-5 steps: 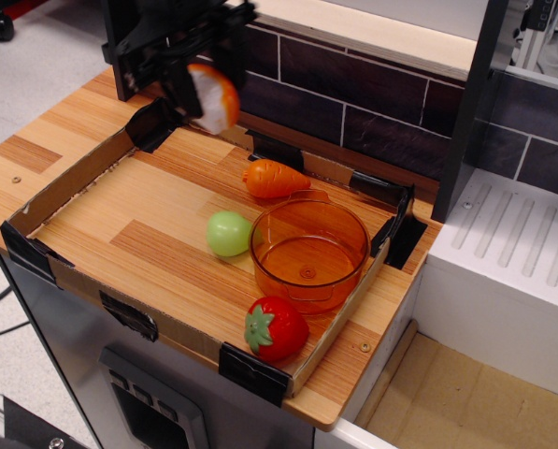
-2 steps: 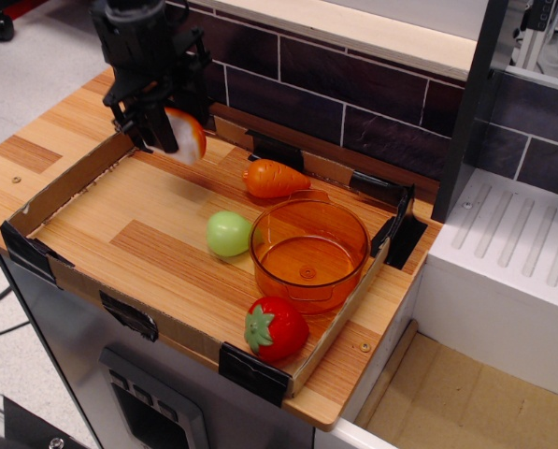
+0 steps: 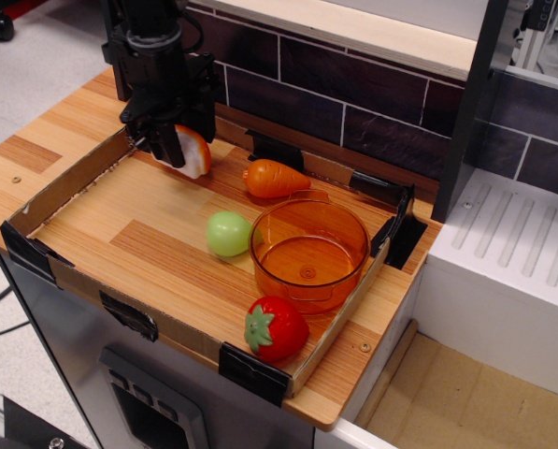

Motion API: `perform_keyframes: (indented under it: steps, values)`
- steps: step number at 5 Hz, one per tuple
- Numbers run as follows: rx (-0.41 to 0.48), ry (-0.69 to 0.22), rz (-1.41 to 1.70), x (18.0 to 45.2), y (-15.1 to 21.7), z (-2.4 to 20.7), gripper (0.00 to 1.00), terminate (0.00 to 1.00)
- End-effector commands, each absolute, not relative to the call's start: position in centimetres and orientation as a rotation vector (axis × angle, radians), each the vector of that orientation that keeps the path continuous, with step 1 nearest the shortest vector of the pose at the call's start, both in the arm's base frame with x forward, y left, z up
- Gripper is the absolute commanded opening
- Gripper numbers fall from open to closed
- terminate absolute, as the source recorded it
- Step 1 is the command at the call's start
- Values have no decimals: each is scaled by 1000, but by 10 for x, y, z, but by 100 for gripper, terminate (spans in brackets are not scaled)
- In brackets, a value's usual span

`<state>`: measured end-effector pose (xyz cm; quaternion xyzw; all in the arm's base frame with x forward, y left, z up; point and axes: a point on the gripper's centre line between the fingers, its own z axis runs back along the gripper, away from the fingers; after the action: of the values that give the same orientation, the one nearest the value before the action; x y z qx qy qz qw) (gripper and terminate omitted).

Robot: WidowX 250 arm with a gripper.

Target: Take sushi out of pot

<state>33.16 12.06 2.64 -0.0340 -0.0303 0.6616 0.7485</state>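
The sushi (image 3: 193, 151), white with an orange strip, is held in my black gripper (image 3: 178, 150) at the back left of the cardboard tray, low over the wooden floor; I cannot tell whether it touches the wood. The gripper is shut on it and hides part of it. The pot (image 3: 309, 252), a see-through orange bowl, stands at the tray's right side and holds nothing. The sushi is well to the left of the pot, outside it.
An orange carrot (image 3: 274, 179) lies behind the pot. A pale green egg toy (image 3: 228, 233) touches the pot's left wall. A red strawberry (image 3: 276, 329) sits in the front corner. The low cardboard tray wall (image 3: 69, 180) rings the area. A dark tiled wall stands behind.
My gripper has come down and to the left with the sushi, from high above the tray's back edge to low over its back left floor. Nothing else moved.
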Motion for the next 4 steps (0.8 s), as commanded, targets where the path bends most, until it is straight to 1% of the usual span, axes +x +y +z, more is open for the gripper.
perform_keyframes:
  steps: [1,2,3,4]
  values:
    - [-56,-97,1433,333,130,45,100,0]
    - [-49,-87,1421,333,129,49,100,0]
    - [-31,-114,1420,330,130,71,100,0]
    - [-67,-128,1409,327,125,104,100,0]
